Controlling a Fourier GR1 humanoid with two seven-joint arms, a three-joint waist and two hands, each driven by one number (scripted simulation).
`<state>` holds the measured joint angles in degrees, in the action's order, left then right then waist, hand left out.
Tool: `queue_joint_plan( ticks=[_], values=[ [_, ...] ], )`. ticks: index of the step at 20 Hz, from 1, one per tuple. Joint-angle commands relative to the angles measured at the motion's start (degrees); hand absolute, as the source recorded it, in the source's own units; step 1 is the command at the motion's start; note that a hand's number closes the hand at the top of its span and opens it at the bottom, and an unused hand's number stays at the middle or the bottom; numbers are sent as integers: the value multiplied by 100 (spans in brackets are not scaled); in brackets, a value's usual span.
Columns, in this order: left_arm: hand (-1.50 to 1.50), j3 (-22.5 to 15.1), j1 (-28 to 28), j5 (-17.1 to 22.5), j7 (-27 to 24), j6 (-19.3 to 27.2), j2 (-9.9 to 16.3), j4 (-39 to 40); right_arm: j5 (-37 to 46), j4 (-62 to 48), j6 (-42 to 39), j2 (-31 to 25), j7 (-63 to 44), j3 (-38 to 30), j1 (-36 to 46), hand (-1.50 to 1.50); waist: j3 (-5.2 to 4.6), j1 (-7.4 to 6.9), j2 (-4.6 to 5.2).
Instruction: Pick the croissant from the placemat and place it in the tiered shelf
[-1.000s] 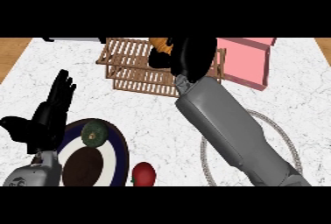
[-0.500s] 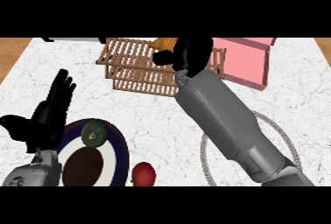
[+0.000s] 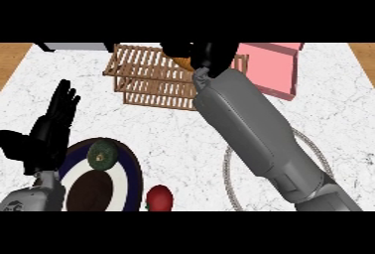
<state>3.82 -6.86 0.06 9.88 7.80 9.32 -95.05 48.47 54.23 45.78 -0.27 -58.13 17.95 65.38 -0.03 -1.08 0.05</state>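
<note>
Our right hand (image 3: 209, 53) at top centre of frame, fingers curled round the croissant (image 3: 183, 61) | croissant held over the wooden tiered shelf (image 3: 150, 79), upper centre | our left hand (image 3: 45, 131) at left edge, fingers straight, resting, holding nothing | pink box (image 3: 273, 67) upper right | dark plate (image 3: 128, 163) lower left

Right hand (image 3: 209, 52) curled, far forward; left hand (image 3: 45, 130) open, upright.

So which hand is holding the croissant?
The right hand, up over the wooden shelf, is curled round the orange croissant. The left hand rests open beside the plate, holding nothing.
</note>
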Motion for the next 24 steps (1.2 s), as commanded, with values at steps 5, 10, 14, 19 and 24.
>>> queue_joint_plan(
  ticks=[5, 10, 14, 19, 24],
  values=[
    [0, 148, 270, -28, -211, 48, -6, 129, 1175, 1022, -60, -36, -1534, -611, -91, -150, -4, 296, -88],
    [0, 169, 181, -55, 266, 202, 18, -260, 1161, 2784, -693, -301, -1416, -724, -1486, -150, 10, 456, -133],
    [0, 54, 545, -139, 109, 242, -117, -437, 1059, 4333, -1468, -618, -1361, -646, -2518, -150, 8, 411, -121],
    [0, 219, 212, 71, 234, -7, 121, -376, 976, 6189, -2096, -725, -1555, -438, -3590, -150, 4, 392, -94],
    [0, 16, 384, -89, 108, 85, -106, -328, 886, 7563, -2689, -977, -1728, -643, -4249, -150, 1, 237, -45]
  ],
)
